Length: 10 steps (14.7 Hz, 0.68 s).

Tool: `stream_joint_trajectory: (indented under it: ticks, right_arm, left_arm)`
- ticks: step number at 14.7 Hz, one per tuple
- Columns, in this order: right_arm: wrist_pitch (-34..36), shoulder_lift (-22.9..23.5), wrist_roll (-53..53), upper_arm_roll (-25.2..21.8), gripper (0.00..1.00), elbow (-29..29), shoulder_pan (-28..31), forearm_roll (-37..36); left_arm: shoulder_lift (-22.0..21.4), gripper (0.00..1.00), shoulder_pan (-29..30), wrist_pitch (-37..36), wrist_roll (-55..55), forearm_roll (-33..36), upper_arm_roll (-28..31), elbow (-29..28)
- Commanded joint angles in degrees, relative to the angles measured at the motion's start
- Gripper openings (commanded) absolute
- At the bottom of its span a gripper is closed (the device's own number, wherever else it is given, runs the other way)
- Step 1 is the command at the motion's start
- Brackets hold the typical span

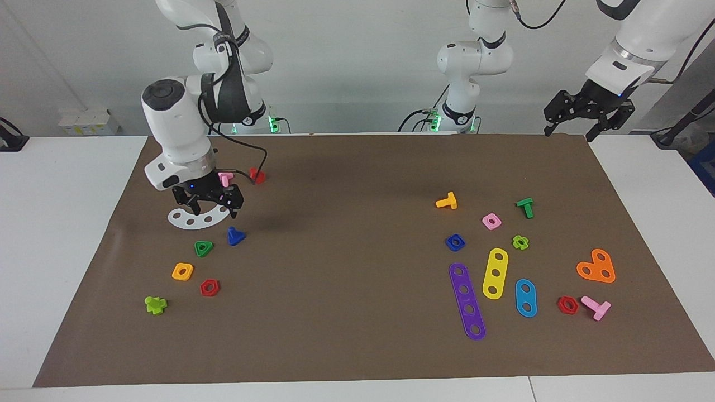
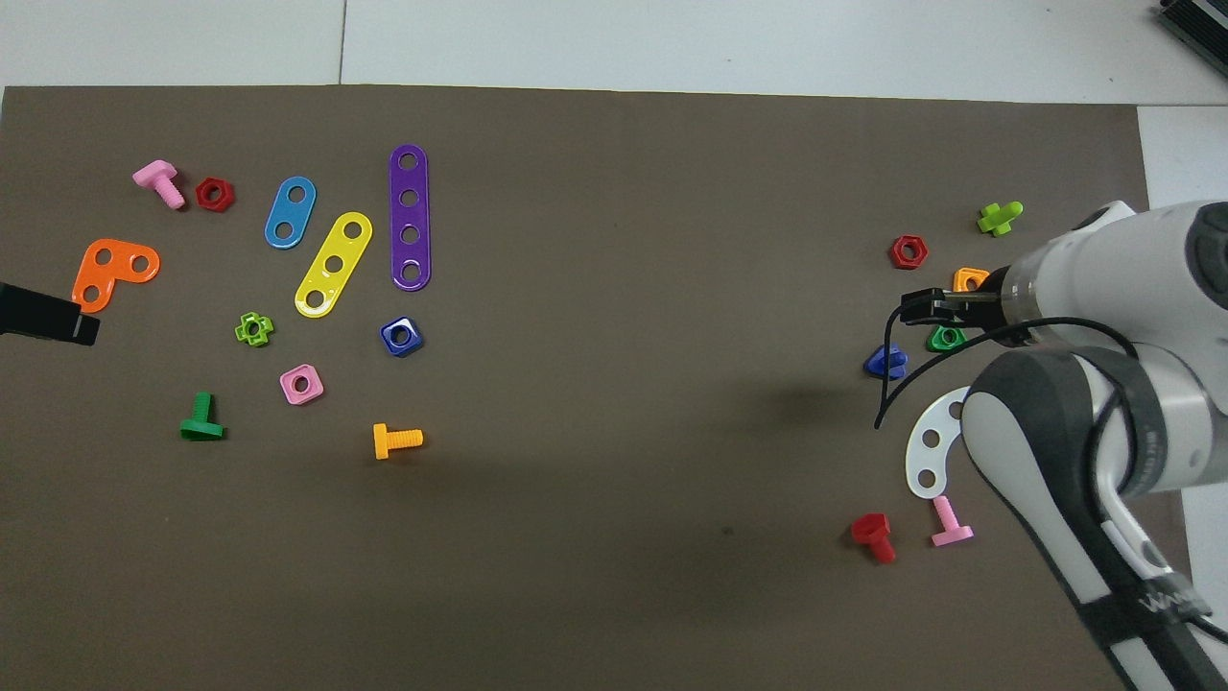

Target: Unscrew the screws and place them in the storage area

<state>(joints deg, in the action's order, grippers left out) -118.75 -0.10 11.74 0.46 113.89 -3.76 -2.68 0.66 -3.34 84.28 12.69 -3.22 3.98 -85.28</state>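
The dark-blue bolt (image 1: 235,236) with a triangular head lies on the brown mat at the right arm's end; it also shows in the overhead view (image 2: 885,362). It is just farther from the robots than a white curved strip (image 1: 190,219). The matching dark-blue nut (image 1: 455,242) lies alone toward the left arm's end, beside a purple strip (image 1: 467,301); it also shows in the overhead view (image 2: 401,336). My right gripper (image 1: 214,211) is open and empty, raised over the area by the green nut. My left gripper (image 1: 574,133) waits open and raised over the middle of the mat's left side.
Around the bolt lie a green triangular nut (image 1: 203,248), an orange nut (image 1: 182,271), a red nut (image 1: 209,287), a lime piece (image 1: 155,305), a red bolt (image 1: 257,176) and a pink bolt (image 2: 951,523). Yellow, light-blue and orange strips, several nuts and bolts lie near the blue nut.
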Motion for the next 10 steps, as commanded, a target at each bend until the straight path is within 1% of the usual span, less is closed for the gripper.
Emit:
stream_joint_trajectory:
  ticks: [1,3,4,5,7,8,10]
  right_arm:
    - [9.4,-2.4,-2.0,0.7,0.99,-5.1,0.9,0.5]
    - [15.2,-2.4,-2.1,0.5,0.99,-10.5,0.9,4.2]
    - [17.8,-2.4,-2.0,0.5,0.99,-13.1,0.9,5.0]
    - [20.5,-2.1,-2.0,0.5,0.99,-15.5,0.9,5.0]
    - [23.6,-2.1,-2.1,0.6,0.99,-18.7,0.9,5.0]
    - [24.7,-2.0,-2.1,0.6,0.99,-20.2,0.9,5.0]
    - [25.9,-1.3,-2.1,0.7,0.99,-22.0,0.7,4.1]
  left_arm:
    - [1.9,1.00,-0.7,0.6,-0.8,3.0,-0.2,1.0]
    - [-1.0,1.00,-0.8,1.8,-0.7,3.8,-0.2,-4.8]
    - [-2.1,1.00,-0.8,2.8,-0.6,5.0,-0.4,-6.4]
    - [-2.3,1.00,-0.8,3.9,-0.6,5.3,-0.4,-7.1]
    - [-3.3,1.00,-0.7,6.2,-0.8,5.3,-0.4,-9.3]
    - [-3.8,1.00,-0.7,7.4,-1.2,5.3,-0.4,-10.9]
    - [-4.3,1.00,-0.7,8.9,-4.3,5.3,-0.5,-11.8]
